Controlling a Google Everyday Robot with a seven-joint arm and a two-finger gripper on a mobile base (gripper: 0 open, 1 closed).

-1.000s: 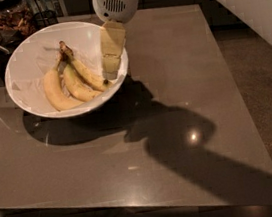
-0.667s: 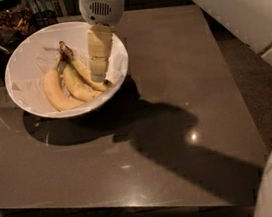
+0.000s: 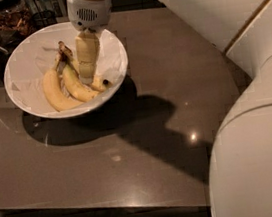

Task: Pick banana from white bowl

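Reaching step in hand: hand hangs low inside white bowl on counter, directly over the banana, which lies rightmost beside two other bananas. Hand spread or pressed together: cannot tell. Next, likely: straddle banana's middle, close, lift without dragging the others.

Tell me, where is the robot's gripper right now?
In the camera view, the gripper hangs inside the white bowl at the upper left of the table, right over the rightmost banana.
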